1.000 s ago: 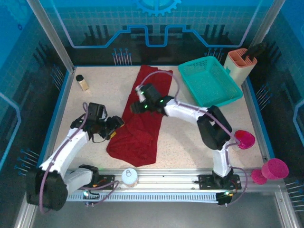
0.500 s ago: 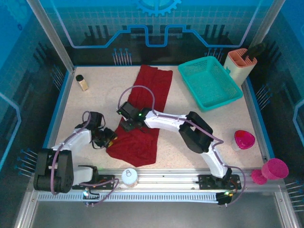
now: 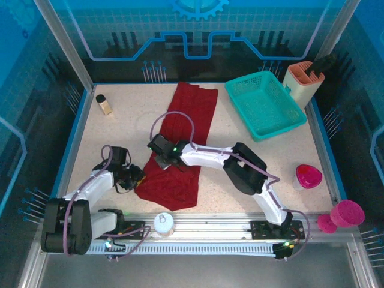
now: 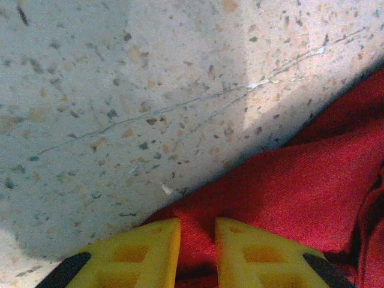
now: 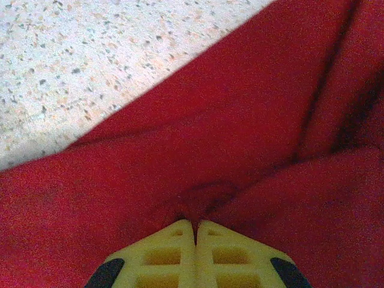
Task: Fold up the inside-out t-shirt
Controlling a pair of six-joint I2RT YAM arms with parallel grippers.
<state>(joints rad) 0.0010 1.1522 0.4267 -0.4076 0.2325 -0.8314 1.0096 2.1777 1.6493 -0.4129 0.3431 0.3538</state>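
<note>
Red t-shirt (image 3: 191, 114): spread on the speckled table (image 3: 120, 129).
Right gripper (image 5: 195, 223): fingers pressed together, nipping a small pucker of cloth at their tips, with shirt on every side.
Left gripper (image 4: 197, 231): fingers narrowly apart at the shirt's edge, cloth in the gap; pinched or not, cannot tell. Bare table just ahead.

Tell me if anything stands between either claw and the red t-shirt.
Nothing visible does. The right claw is shut on a pinch of the t-shirt; the left claw rests at its edge, cloth between its fingers.
</note>
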